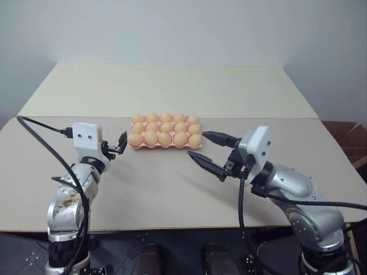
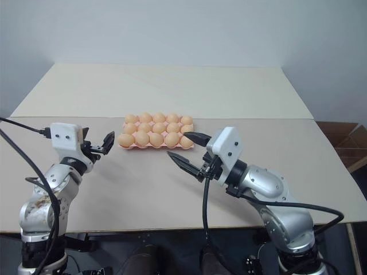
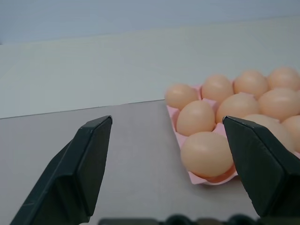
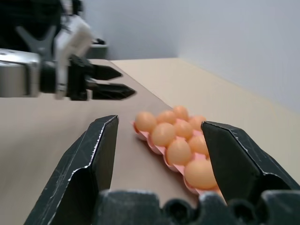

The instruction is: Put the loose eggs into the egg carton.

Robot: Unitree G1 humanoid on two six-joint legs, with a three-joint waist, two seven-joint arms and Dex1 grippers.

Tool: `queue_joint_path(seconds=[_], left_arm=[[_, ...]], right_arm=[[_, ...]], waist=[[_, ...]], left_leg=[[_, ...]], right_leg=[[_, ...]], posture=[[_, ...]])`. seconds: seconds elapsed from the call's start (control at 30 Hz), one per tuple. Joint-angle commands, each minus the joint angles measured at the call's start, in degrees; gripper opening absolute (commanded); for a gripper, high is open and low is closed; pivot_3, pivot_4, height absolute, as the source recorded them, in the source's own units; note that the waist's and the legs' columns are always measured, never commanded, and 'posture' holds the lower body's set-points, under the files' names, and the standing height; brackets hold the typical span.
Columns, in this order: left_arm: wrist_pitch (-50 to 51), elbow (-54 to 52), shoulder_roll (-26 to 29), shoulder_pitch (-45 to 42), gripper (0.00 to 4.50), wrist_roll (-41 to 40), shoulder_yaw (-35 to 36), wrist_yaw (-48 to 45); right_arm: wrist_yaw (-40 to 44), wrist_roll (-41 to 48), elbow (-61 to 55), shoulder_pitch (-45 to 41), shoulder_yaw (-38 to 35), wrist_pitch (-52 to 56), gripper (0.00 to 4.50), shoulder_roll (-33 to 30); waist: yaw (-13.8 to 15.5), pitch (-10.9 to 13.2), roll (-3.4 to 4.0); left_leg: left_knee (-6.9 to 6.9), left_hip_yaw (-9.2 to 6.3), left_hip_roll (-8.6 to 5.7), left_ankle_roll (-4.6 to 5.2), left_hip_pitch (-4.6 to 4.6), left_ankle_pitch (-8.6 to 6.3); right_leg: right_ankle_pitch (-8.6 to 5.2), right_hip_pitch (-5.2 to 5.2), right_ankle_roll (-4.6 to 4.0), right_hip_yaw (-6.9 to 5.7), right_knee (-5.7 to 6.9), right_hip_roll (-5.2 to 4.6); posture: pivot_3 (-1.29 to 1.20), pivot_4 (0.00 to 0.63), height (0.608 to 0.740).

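Note:
The pink egg carton (image 1: 166, 147) lies in the middle of the table, and orange-tan eggs (image 1: 165, 128) fill its cups in three rows. The loose eggs are out of view; every egg I see sits in a cup. Just left of the carton's near left corner, my left gripper (image 1: 119, 143) hovers open and empty, pointing at the carton. The left wrist view has the carton's corner (image 3: 197, 179) beyond the spread left gripper (image 3: 167, 121). Right of the carton's near right corner, my right gripper (image 1: 196, 144) is open with nothing in it, aimed leftward.
The carton rests on a light tan table (image 1: 172, 189) that butts against a lighter table (image 1: 172, 86) behind it. A cardboard box (image 1: 344, 137) stands off the right edge. A black cable (image 1: 40, 137) loops from my left wrist.

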Motion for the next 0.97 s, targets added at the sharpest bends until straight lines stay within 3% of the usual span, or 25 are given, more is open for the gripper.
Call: queue_joint_path(seconds=[0.03,0.2,0.4,0.97], left_arm=[[-6.98,-4.5,-1.64,4.58,4.08,-0.54,1.8,-1.04],[-11.07,-7.93,-6.72,12.39,4.08,-2.13,3.03,0.01],[-15.76,-11.58,-10.34,20.73,4.08,-0.46,0.18,0.45],[-22.44,-10.26,-12.49,26.69,4.08,0.97,-3.77,0.94]], right_arm=[[-5.12,-7.4,-2.34,8.72,-0.87,-7.91,3.39,2.07],[-10.82,-17.87,0.41,20.36,1.03,-23.57,3.39,8.16],[-14.69,-19.58,6.68,29.46,-2.76,-35.14,3.39,13.93],[-13.38,-18.55,10.93,31.36,-5.92,-36.54,3.39,14.63]], waist=[[-0.03,0.0,0.0],[-0.32,-0.01,0.01],[-0.15,-0.05,0.0],[-0.19,-0.06,0.01]], left_leg=[[0.0,0.03,-0.01,0.0,-0.02,0.0],[0.0,0.11,0.03,-0.01,0.06,0.0],[0.0,0.13,0.06,-0.01,0.4,-0.01],[-0.02,0.13,0.09,-0.01,0.32,-0.02]], right_leg=[[0.0,-0.03,0.0,0.02,-0.01,-0.01],[0.0,-0.02,0.0,0.07,0.04,0.01],[-0.04,0.35,-0.03,0.08,-0.11,0.04],[-0.34,0.31,-0.47,0.08,-0.15,0.02]], posture=[[0.0,0.15,0.74],[0.0,0.15,0.74],[0.0,0.15,0.74],[0.0,0.15,0.74]])
